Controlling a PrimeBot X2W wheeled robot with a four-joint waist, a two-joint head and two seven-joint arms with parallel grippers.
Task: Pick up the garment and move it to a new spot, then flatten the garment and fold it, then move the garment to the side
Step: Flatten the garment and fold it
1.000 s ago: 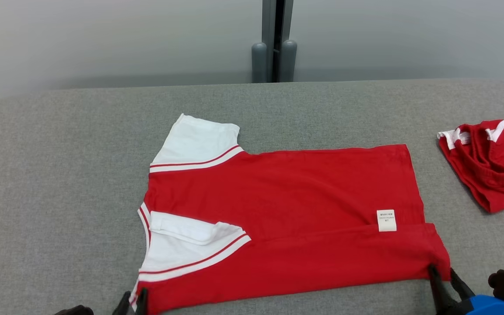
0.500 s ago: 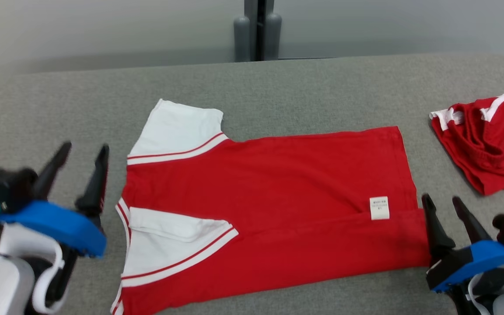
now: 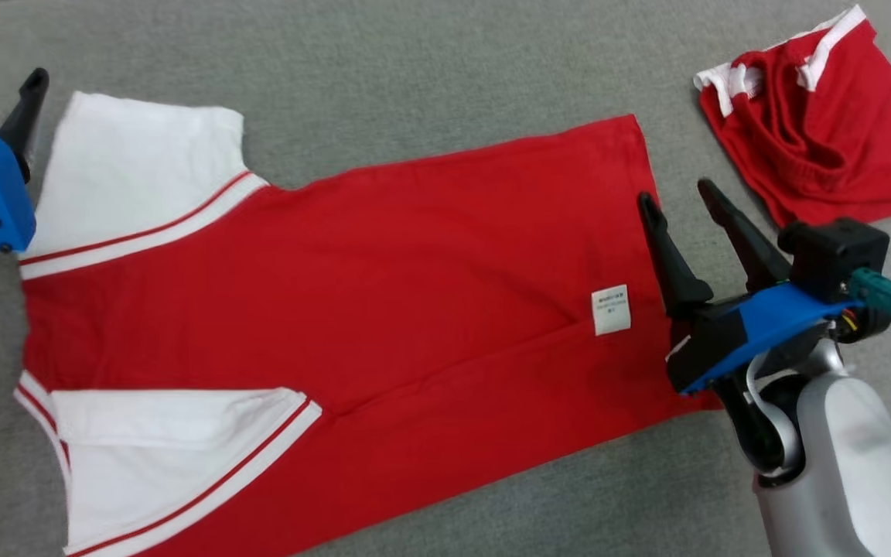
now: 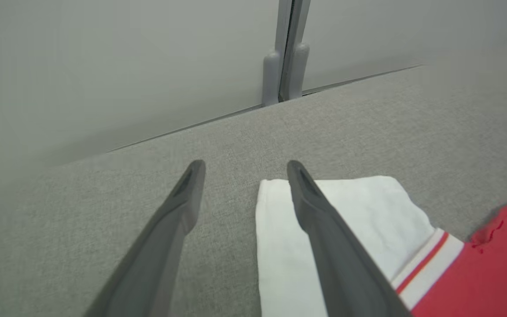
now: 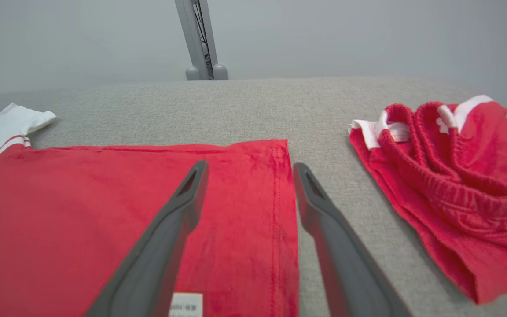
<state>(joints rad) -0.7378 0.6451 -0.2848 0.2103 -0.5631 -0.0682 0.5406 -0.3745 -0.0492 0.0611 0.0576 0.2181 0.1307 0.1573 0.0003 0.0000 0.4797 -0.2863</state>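
A: Progress?
B: Red cotton shirt with white sleeves (image 3: 384, 294) lies flat, centre of the grey cloth counter (image 3: 430, 70). Near long edge looks folded over. Far fold and move aside remain.
A: Fingers?
B: Left fingers (image 4: 319, 220) spread, empty, at sleeve, ten o'clock. Right fingers (image 5: 178, 220) spread, empty, over hem, three o'clock.

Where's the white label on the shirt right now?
Head view, right of centre: the label sits on the red shirt near its hem, just left of the right gripper.
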